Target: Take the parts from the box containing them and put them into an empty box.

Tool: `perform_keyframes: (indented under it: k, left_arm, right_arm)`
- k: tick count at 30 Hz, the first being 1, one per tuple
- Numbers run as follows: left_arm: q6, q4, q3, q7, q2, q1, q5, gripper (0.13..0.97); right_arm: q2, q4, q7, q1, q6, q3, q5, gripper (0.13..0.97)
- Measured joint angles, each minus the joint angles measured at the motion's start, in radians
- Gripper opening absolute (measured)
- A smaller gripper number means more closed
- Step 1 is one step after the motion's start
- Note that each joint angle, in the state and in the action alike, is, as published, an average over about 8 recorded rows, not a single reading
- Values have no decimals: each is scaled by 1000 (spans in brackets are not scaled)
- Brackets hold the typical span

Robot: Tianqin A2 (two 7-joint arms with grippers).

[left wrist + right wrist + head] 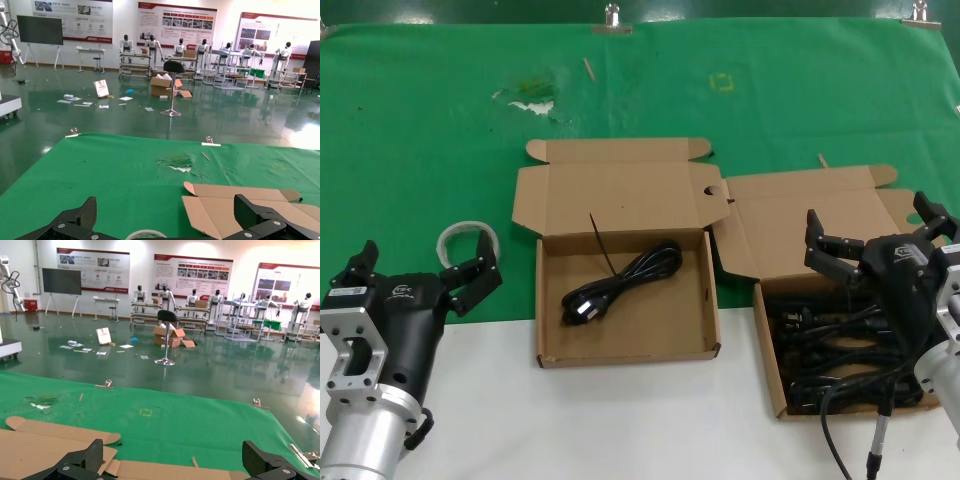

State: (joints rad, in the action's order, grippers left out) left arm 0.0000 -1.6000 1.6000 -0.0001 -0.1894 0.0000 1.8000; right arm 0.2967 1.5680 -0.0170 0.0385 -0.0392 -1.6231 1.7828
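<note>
Looking down from the head camera: two brown cardboard boxes side by side on the table (pixel 620 430), straddling the edge between green cloth (pixel 420 130) and white surface. Wider squarish box (pixel 552 300) in the middle, lid flap raised behind, holding one coiled black power cord (pixel 620 285) lying diagonally on its floor. Narrower longer box (pixel 772 350) to the right, lid flap with an oval hole standing behind, filled with several black power cords (pixel 820 345). Right claw (pixel 873 237) poised over that narrower box, fingers spread apart, gripping nothing. Left claw (pixel 425 275) low at the left, well apart from both boxes, fingers spread apart and empty, just beside a whitish ring of tape (pixel 468 240) on the cloth. Seen from the left wrist: two dark fingertips (pixel 82 215) spread wide, the tape ring (pixel 145 234) peeking between them, a cardboard flap (pixel 235 205) of the squarish box beyond, green cloth, then a hall with a black stool (pixel 172 87). Seen from the right wrist: fingertips (pixel 90 457) wide apart, cardboard lid flaps (pixel 50 440) below, cloth stretching ahead with a metal clip (pixel 106 385) at its far edge.
</note>
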Motion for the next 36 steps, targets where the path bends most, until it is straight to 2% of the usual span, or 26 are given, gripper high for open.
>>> perform_keyframes:
  k: [36]
  left_arm:
    - [0, 0, 0, 0, 0, 0, 0, 966]
  right_arm:
    - [0, 0, 0, 0, 0, 0, 0, 966]
